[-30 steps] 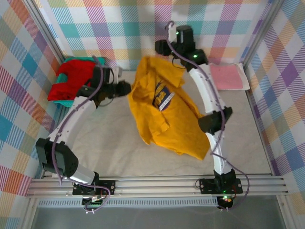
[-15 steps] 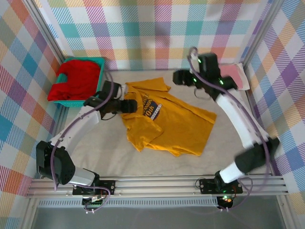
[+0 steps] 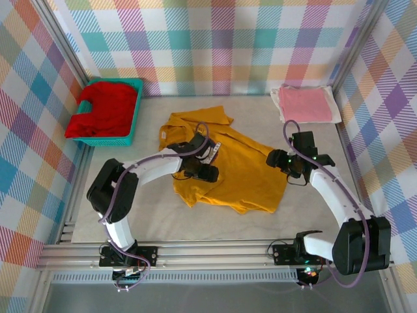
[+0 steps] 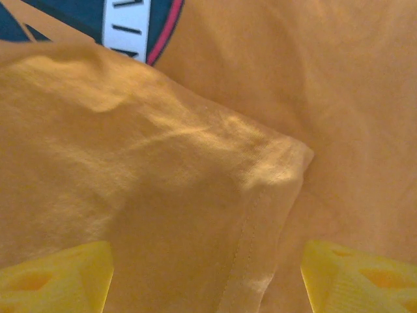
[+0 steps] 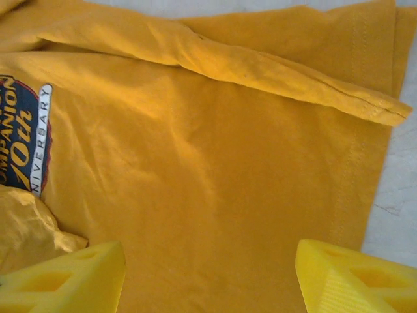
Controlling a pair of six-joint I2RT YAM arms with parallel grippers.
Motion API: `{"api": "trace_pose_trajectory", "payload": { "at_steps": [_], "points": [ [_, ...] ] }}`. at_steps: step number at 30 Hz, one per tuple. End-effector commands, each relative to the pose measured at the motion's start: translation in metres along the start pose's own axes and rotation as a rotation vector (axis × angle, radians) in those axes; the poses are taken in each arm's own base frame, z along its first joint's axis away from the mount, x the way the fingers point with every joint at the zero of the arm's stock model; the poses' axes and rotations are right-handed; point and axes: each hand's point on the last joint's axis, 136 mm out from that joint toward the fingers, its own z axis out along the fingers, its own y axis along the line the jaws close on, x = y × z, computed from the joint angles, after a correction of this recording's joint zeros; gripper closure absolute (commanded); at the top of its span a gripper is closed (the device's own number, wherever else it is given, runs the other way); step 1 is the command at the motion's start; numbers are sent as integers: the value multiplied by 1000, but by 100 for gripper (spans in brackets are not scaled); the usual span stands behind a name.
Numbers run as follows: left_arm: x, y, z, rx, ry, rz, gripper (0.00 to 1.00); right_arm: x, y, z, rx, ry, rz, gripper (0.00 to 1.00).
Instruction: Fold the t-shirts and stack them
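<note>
The mustard-yellow t-shirt [image 3: 247, 179] lies rumpled on the middle of the table, its dark round print [image 5: 19, 134] facing up. My left gripper [image 3: 206, 173] hovers low over the shirt's left part and is open. A folded-over hemmed flap [image 4: 195, 195] lies between its yellow fingertips [image 4: 58, 277]. My right gripper [image 3: 279, 159] is open over the shirt's right edge, with flat cloth [image 5: 208, 195] below its fingertips [image 5: 355, 277]. The pink t-shirt [image 3: 305, 104] lies folded at the back right. The red t-shirt [image 3: 103, 107] fills the basket.
The teal basket [image 3: 135, 107] stands at the back left by the wall. Checked walls close in the back and both sides. Bare table [image 3: 313, 215] shows in front of the yellow shirt and beside its right hem [image 5: 404, 189].
Both grippers held the yellow shirt up at the back, then opened and let it drop flat. Both arms have since swung down over it, the left onto its left part, the right to its right edge.
</note>
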Motion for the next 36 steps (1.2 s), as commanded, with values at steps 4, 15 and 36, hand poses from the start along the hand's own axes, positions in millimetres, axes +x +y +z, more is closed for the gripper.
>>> {"api": "trace_pose_trajectory", "payload": {
  "at_steps": [4, 15, 36],
  "points": [
    [-2, -26, 5, -64, -41, 73, 24, -10, -2, 8, -44, -71, 31, 30],
    [-16, -29, 30, -257, -37, 206, 25, -13, 14, 13, -148, -88, 51, 31],
    [-37, -21, 8, -364, -137, 139, 100, -10, 9, 14, -167, -95, 57, 31]
  ]
}}
